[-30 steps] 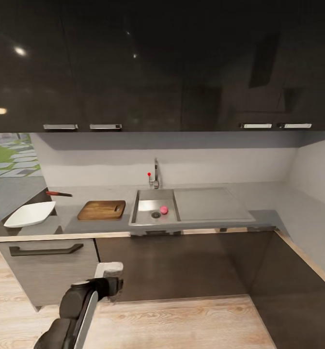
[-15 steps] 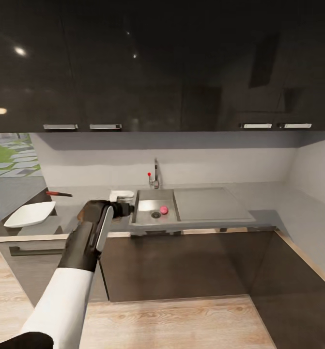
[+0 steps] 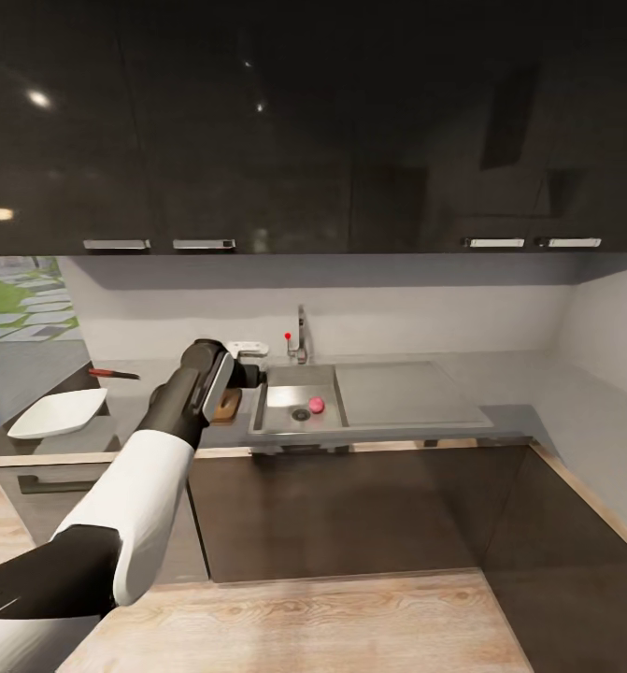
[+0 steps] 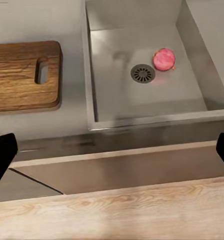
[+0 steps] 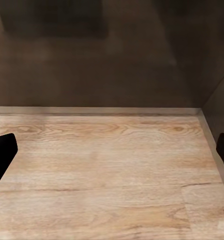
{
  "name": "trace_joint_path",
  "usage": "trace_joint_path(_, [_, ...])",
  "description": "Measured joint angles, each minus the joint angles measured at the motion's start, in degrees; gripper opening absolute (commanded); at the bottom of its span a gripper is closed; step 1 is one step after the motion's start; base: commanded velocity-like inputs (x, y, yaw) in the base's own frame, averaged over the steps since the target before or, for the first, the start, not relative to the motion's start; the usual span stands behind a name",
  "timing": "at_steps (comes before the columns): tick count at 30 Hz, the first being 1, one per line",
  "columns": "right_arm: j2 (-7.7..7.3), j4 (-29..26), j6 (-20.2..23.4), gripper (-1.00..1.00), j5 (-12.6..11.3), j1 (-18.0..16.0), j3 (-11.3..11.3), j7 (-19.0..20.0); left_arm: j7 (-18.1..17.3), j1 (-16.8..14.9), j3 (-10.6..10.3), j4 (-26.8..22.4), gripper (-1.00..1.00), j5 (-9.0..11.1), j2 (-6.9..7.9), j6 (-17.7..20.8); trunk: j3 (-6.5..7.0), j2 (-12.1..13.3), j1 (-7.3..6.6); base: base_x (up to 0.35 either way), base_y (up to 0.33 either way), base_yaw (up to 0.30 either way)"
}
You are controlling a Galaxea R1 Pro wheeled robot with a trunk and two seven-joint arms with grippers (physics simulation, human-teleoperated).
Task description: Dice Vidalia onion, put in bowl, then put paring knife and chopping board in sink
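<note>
Left pincer (image 3: 249, 350) hovering wide open, empty, above bench beside sink (image 4: 192, 107) — Vidalia onion (image 4: 164, 59) (round) sitting near drain; risking roll-away if fingers nudging off-centre.

You see the pinkish Vidalia onion (image 4: 164, 59) in the sink (image 4: 192, 60) beside the drain; the brown chopping board (image 4: 22, 75) lies flat on the countertop (image 4: 72, 117), near the sink's left edge.

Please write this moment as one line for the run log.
left gripper: open, raised beside sink | Vidalia onion: in basin near drain | chopping board: on countertop
</note>
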Motion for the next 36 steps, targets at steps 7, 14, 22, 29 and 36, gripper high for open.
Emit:
trace_joint_path(7, [0.07,0.31,0.02,1.00,0.00,0.00,0.09,-0.19,-0.11,0.01,-0.43,2.27,1.00,0.06,0.70,0.01,0.00,0.00,0.00,0.005,-0.004,0.000])
trace_joint_path(14, [0.11,0.78,0.07,1.00,-0.01,0.00,0.08,-0.30,-0.19,0.02,-0.43,6.44,1.00,0.02,0.40,-0.27,0.00,0.00,-0.03,0.205,-0.126,0.000])
trace_joint_path(22, [-0.13,5.01,1.80,1.00,-0.01,0.00,0.07,0.11,-0.27,0.03,-0.41,7.45,1.00,0.00,0.22,-0.29,0.00,0.00,-0.03,0.278,-0.182,0.000])
trace_joint_path(29, [-0.26,7.49,4.43,1.00,-0.05,0.00,0.12,0.17,-0.21,0.03,-0.43,8.15,1.00,0.01,-0.13,-0.36,0.00,0.00,-0.03,0.282,-0.212,0.000])
trace_joint_path(36, [-0.17,7.72,7.91,1.00,-0.08,0.00,0.13,0.19,-0.14,0.03,-0.40,8.84,1.00,-0.01,-0.13,-0.44,0.00,0.00,-0.03,0.257,-0.238,0.000])
